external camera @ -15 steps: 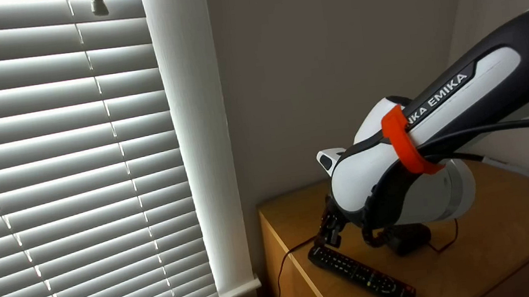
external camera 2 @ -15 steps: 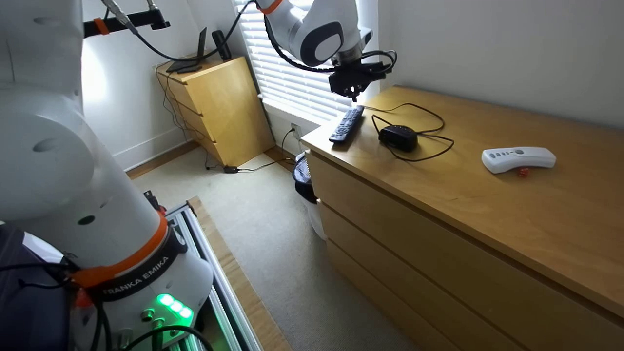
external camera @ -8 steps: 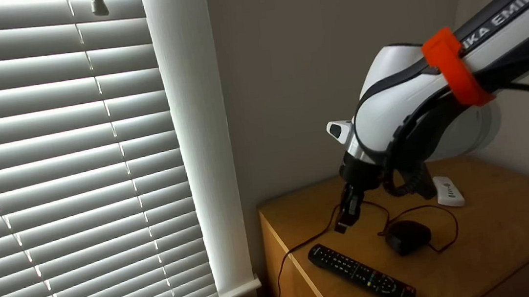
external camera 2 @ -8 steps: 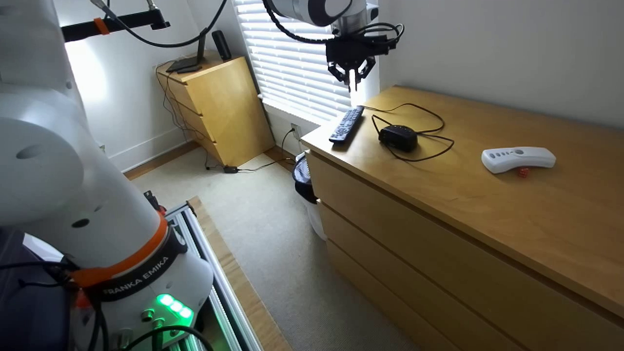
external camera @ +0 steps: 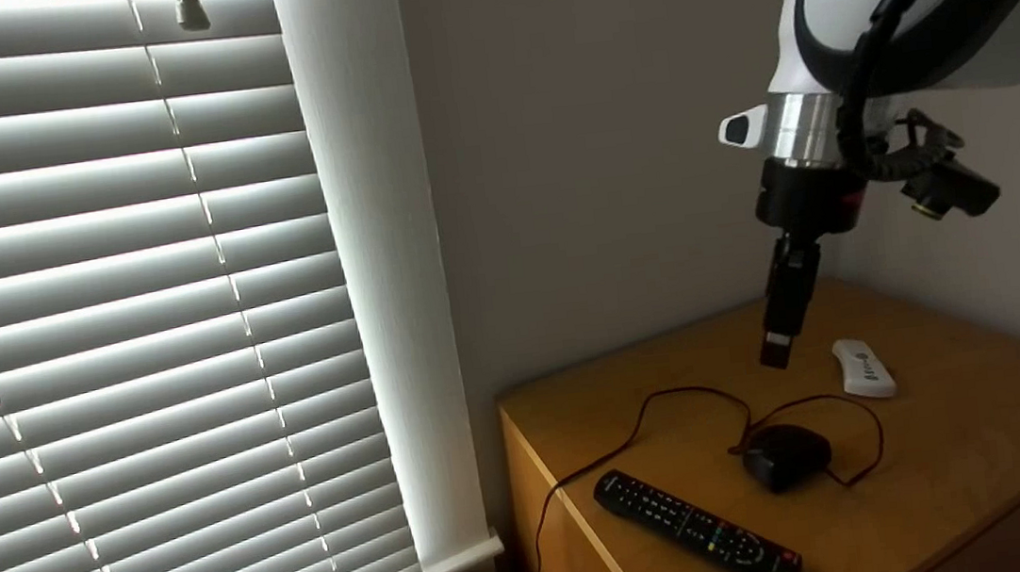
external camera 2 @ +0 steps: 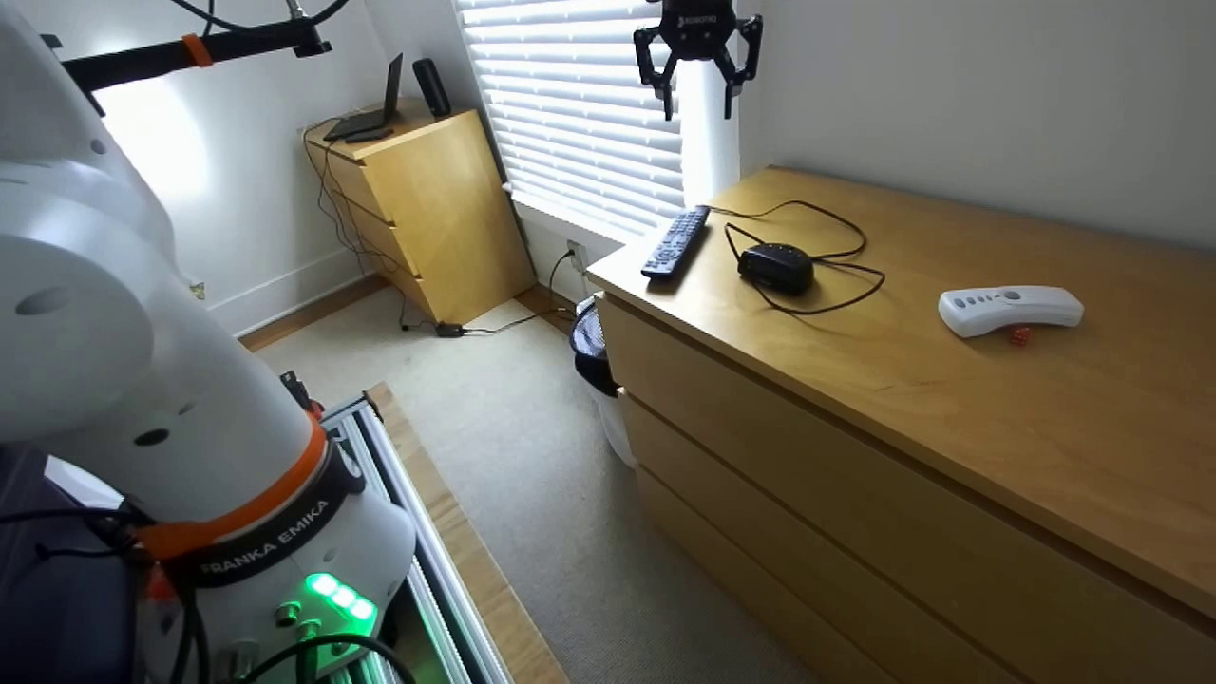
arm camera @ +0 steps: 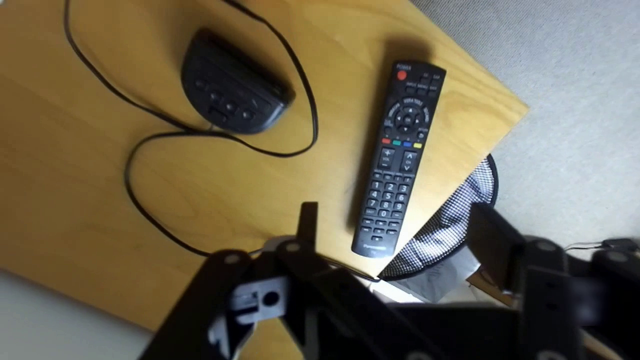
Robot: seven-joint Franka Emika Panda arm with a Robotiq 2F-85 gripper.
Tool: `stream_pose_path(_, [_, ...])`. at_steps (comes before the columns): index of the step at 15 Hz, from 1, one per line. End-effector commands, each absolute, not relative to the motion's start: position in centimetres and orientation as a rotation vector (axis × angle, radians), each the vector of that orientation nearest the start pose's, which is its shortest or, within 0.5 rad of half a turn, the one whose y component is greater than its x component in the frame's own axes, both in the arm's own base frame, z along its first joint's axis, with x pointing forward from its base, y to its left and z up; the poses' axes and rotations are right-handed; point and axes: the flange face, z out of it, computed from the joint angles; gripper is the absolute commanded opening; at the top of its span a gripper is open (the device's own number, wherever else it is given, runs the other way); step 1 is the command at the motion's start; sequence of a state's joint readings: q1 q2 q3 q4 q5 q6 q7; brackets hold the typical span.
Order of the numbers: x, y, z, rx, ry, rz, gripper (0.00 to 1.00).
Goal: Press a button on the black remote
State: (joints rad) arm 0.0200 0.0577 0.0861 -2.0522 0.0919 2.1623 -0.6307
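Observation:
The black remote [arm camera: 398, 165] lies flat on the wooden dresser top, close to a corner, with its number keys, coloured keys and red power button showing in the wrist view. Both exterior views have it as well, the remote [external camera: 697, 532] being fully uncovered there. High above the dresser hangs my gripper [external camera 2: 698, 106], fingers spread well apart and nothing between them. It is clear of the remote, with air below the fingertips. In the wrist view the gripper's fingers [arm camera: 308, 220] stand on either side of the remote's lower end, without touching it.
A black corded device [external camera 2: 777, 269] sits beside the remote, its cable looping over the dresser top [external camera 2: 912, 380]. Farther along are a white device [external camera 2: 1012, 309] and a small red die [external camera 2: 1019, 335]. A mesh bin [arm camera: 440, 235] stands below the dresser's corner; window blinds [external camera: 125, 317] are nearby.
My gripper has risen from the remote's end, moved back away from the window and spread its fingers from shut to open. The remote lies where it was.

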Motion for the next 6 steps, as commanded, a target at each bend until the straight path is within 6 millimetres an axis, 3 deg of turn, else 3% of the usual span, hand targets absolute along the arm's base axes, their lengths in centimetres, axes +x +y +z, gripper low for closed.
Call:
stream_pose_path(1, [54.1, 3.5, 43.4, -2.948, -0.915, -0.056, 1.0])
stream_pose_path(2, [54.0, 2.8, 43.7, -2.955, -0.935, -0.078, 1.0])
stream_pose_path(3, [55.5, 3.8, 43.4, -2.929, -0.949, -0.095, 0.98])
stream_pose_path(6, [55.0, 2.9, 43.8, -2.94, -0.928, -0.103, 1.0])
